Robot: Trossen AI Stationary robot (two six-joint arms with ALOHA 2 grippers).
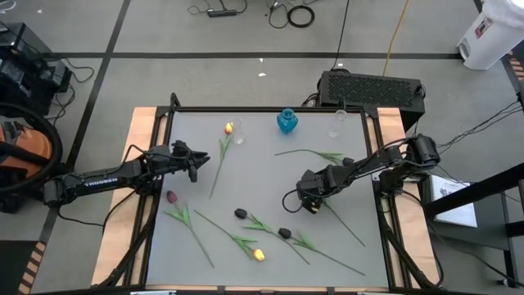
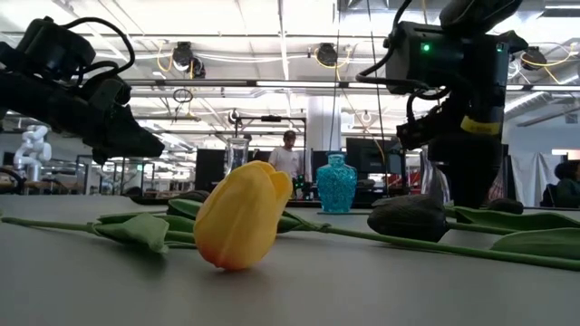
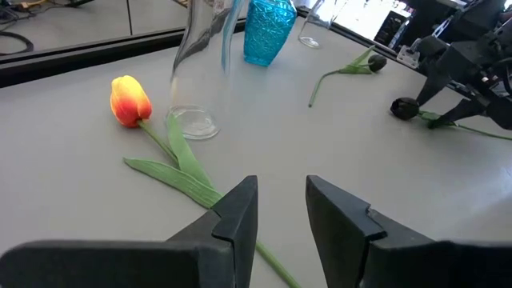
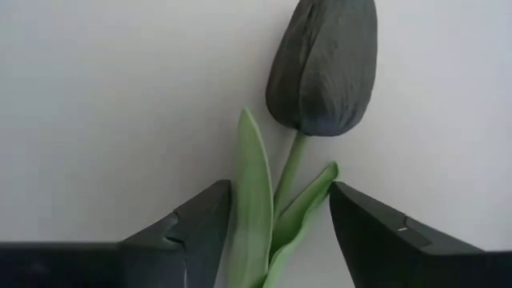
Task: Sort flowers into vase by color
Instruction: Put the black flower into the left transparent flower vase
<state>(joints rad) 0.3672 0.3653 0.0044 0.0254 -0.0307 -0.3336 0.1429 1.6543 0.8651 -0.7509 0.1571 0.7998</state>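
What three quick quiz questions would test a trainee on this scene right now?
1. True or false: the right gripper has open jaws on either side of a black tulip's stem.
2. The tulip lying beside the clear vase, ahead of the left gripper, is: A black, B orange-yellow, C white.
3. How many flowers stand in the blue vase?

Key: 1 true; 2 B; 3 none.
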